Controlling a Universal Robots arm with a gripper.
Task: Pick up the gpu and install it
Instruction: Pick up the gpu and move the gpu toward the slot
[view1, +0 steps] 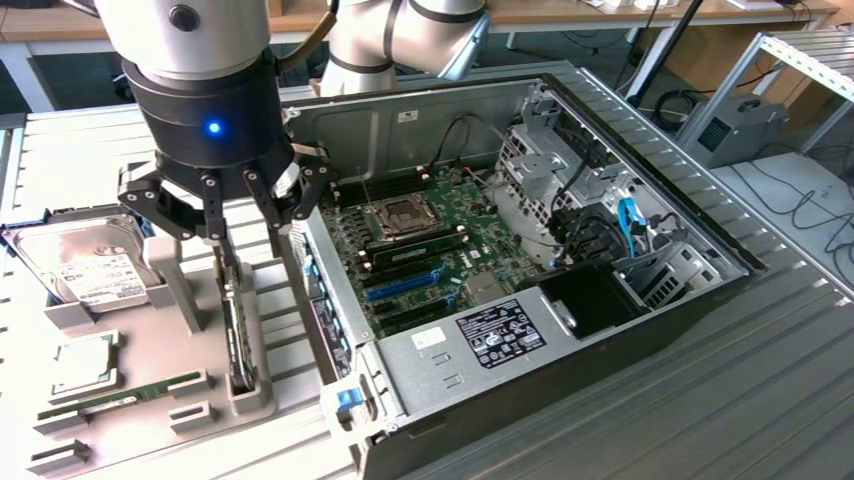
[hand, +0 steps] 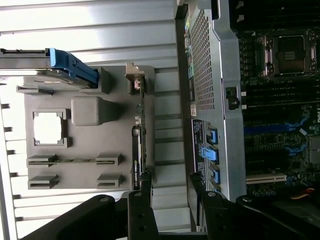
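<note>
- End effector (view1: 230, 232) (hand: 170, 182): released, fingers spread, grasping nothing.
- gpu (view1: 238, 335) (hand: 136, 150): one, standing on edge in a slot of the grey tray (view1: 167, 265), directly below the end effector. Whether a finger touches it cannot be told.
- gpu sticker: writing too small to read.
- Hard drive (view1: 83, 270): one, beside the end effector toward the exterior view's left. Its white label is illegible.
- CPU (view1: 87, 365): one, in the tray.
- RAM stick (view1: 123, 393): one, green, in the tray.
- Case (view1: 641, 330): one, open, on the table (view1: 747, 400), beside the end effector toward the exterior view's right. The printed label (view1: 501, 335) inside is illegible.
- Blue clips (hand: 211, 154) on the case: three.
</note>
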